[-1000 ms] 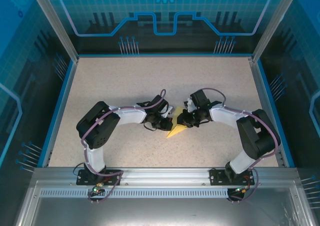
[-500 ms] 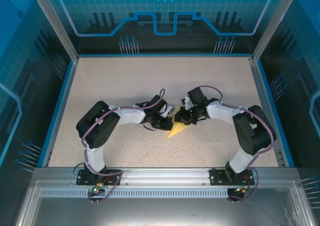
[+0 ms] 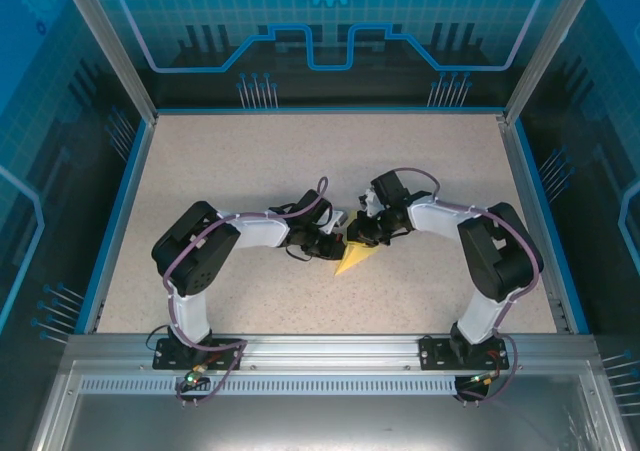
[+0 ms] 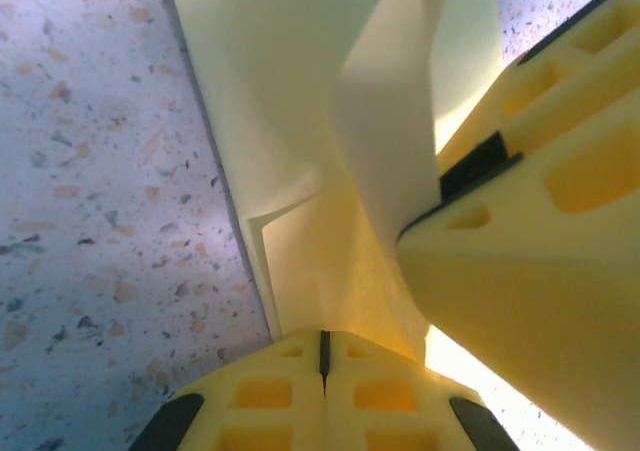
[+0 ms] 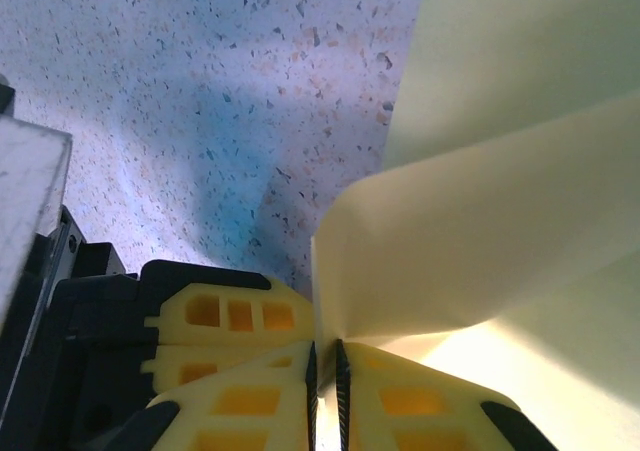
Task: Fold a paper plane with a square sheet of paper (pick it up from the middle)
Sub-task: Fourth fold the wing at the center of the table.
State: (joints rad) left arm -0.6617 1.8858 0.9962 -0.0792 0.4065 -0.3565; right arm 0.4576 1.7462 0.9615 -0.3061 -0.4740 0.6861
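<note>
Top view: far part of yellow paper (image 3: 352,259) hidden under left tool (image 3: 336,239) and right tool (image 3: 360,233) meeting over it; folds too small to read, fingertips too small to separate. Left wrist view: paper runs off top edge, lower end vanishes between own pressed-together fingers (image 4: 270,411); right tool's finger (image 4: 520,301) cut by right and bottom edges. Right wrist view: paper cropped top and right, outline incomplete; its edge disappears into slit between pads (image 5: 250,401).
</note>
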